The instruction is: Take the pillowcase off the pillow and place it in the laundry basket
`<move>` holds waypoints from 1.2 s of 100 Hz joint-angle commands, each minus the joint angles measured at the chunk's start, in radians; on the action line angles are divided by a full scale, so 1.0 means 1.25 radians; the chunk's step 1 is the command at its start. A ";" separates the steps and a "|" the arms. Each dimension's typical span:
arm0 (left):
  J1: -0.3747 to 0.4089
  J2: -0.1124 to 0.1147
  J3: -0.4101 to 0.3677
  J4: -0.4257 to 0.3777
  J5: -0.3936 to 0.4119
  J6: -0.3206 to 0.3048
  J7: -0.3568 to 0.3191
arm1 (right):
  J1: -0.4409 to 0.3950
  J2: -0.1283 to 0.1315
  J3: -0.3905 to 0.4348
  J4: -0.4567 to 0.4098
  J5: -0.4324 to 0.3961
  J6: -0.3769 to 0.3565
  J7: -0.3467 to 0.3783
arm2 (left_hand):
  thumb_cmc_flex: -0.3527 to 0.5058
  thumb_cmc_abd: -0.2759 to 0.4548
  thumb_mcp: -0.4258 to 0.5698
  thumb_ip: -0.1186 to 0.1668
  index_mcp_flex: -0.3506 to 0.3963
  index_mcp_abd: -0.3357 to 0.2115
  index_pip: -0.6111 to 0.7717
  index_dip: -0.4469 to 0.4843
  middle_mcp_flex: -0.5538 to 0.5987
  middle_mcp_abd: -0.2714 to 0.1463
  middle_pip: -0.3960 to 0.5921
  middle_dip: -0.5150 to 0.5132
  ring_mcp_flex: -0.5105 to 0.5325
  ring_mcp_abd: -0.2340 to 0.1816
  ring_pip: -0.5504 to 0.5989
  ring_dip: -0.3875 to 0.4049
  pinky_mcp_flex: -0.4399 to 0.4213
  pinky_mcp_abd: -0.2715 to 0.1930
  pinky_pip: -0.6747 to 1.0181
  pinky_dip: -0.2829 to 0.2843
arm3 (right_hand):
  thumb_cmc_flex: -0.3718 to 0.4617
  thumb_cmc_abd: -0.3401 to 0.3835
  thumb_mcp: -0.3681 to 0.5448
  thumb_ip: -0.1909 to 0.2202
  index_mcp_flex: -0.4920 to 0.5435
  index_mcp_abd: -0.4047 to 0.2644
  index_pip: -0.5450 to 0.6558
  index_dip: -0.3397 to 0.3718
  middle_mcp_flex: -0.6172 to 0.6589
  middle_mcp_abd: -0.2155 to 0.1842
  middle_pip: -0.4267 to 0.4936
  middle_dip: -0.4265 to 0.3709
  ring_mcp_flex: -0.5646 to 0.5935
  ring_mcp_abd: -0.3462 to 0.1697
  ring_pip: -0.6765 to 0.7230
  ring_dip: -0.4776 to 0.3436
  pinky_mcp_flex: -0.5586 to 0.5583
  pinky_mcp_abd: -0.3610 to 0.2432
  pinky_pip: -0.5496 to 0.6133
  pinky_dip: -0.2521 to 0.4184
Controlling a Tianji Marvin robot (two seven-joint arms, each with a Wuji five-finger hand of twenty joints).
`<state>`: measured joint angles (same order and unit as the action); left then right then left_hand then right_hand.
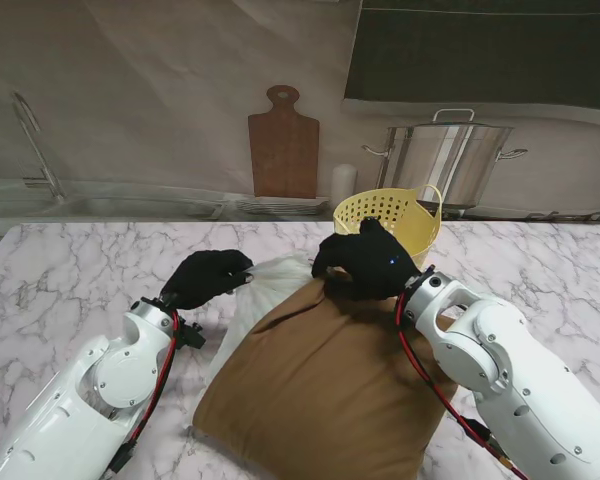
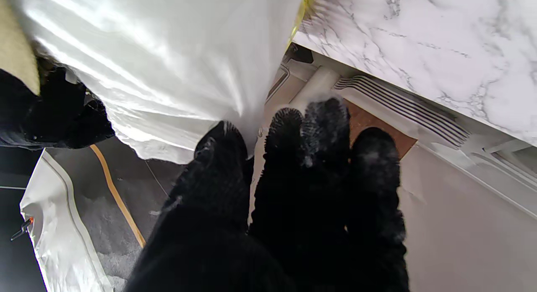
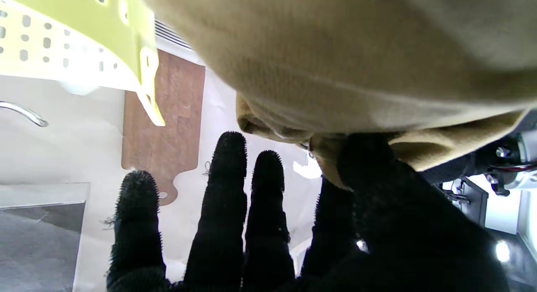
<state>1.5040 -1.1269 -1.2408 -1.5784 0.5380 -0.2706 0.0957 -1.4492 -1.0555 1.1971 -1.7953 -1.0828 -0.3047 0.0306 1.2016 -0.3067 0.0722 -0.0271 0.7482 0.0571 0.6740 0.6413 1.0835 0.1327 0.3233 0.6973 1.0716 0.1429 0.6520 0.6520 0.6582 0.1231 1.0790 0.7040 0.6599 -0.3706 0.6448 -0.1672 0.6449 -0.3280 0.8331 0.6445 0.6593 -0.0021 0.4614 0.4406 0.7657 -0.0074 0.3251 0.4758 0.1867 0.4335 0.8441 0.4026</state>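
On the counter: a marble counter (image 1: 70,260) holds a fat pillow, and both black-gloved hands are at its far end.
Pillowcase: the brown pillowcase (image 1: 330,385) covers most of the pillow and lies in the middle, near me.
Pillow: the white pillow (image 1: 270,275) pokes out of the pillowcase at the far left end.
Left hand: the left hand (image 1: 205,278) has its thumb and fingers (image 2: 293,132) pinched together on a fold of the white pillow (image 2: 168,65).
Right hand: the right hand (image 1: 365,260) sits on the far edge of the pillowcase. Its thumb presses a bunch of the brown cloth (image 3: 335,74); the other fingers (image 3: 228,166) are straight and spread apart. I cannot tell if the cloth is truly gripped.
Laundry basket: the yellow laundry basket (image 1: 355,212) with holes stands just behind the right hand, at the back of the counter.
Behind the counter: a wooden cutting board (image 1: 283,145) leans on the wall, and a big steel pot (image 1: 450,160) stands to its right.
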 commanded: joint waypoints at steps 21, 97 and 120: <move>0.004 0.003 0.000 0.007 -0.003 0.012 -0.011 | -0.015 0.004 -0.006 0.023 0.036 0.004 0.000 | 0.071 0.008 0.039 0.013 -0.018 -0.013 0.026 0.010 0.009 -0.011 0.007 0.010 0.008 -0.010 0.014 0.009 0.002 -0.046 0.160 0.017 | 0.042 -0.005 0.044 -0.001 0.046 -0.113 0.046 -0.026 0.045 -0.016 0.004 -0.005 0.013 0.002 -0.001 -0.004 -0.006 -0.009 0.001 -0.011; 0.015 0.050 -0.031 0.010 0.116 0.096 -0.188 | 0.132 -0.008 -0.187 0.241 0.133 -0.018 -0.043 | 0.071 0.003 0.049 0.015 -0.014 -0.009 0.015 0.017 0.006 -0.001 -0.001 0.014 -0.002 0.003 0.011 0.000 -0.011 -0.033 0.152 0.013 | 0.001 -0.028 0.058 -0.004 0.000 -0.099 0.042 -0.019 0.055 -0.030 0.005 0.009 0.014 -0.008 -0.004 -0.005 0.011 -0.030 0.011 -0.014; 0.011 0.053 -0.026 0.018 0.161 0.069 -0.173 | 0.134 -0.009 -0.195 0.262 0.143 -0.017 -0.045 | 0.019 0.070 -0.060 0.017 -0.110 -0.007 -0.226 -0.040 -0.241 0.003 -0.067 -0.203 -0.247 0.069 -0.191 -0.051 -0.272 0.068 -0.035 -0.002 | -0.002 -0.027 0.049 -0.002 -0.008 -0.106 0.030 -0.042 0.057 -0.030 0.006 0.006 0.011 -0.006 -0.006 -0.007 0.009 -0.030 0.011 -0.014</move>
<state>1.5164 -1.0610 -1.2757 -1.5584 0.7373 -0.1541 -0.1243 -1.2783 -1.0660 0.9647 -1.4875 -0.9033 -0.3280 -0.0229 1.2200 -0.2557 0.0270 -0.0255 0.6627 0.0657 0.5084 0.6225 0.9112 0.1348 0.2622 0.6107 0.8522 0.1987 0.4936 0.6228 0.4194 0.1707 1.0787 0.7046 0.6897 -0.3844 0.7310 -0.1714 0.6343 -0.3583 0.8225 0.6087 0.7483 -0.0167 0.4625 0.4519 0.7943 -0.0028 0.3249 0.4747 0.2009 0.4216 0.8466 0.3957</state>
